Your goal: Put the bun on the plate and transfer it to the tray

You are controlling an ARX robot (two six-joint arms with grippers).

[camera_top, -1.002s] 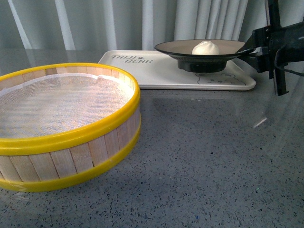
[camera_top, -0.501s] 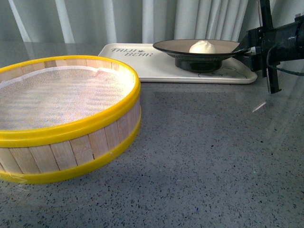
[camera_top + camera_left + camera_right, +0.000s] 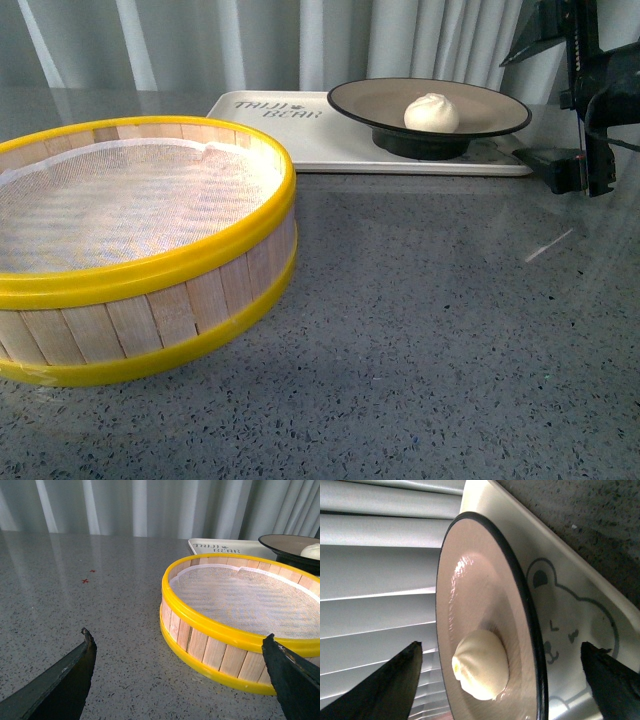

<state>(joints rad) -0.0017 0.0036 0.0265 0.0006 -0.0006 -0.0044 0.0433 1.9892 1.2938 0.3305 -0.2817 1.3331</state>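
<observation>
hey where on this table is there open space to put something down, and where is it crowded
Open: the grey tabletop in front of the tray and right of the steamer basket, and the stretch beyond the basket's other side in the left wrist view. The tray's lettered end is bare. Crowded: the tray's other end, under the plate with the bun, with the right tool open beside it.

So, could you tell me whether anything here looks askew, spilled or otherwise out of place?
Nothing stands out. The bun sits whole in the plate, which stands level on the tray. The steamer basket rests flat on the counter, its liner cloth only slightly rumpled at the far edge. The right hand is open, clear of the plate.
</observation>
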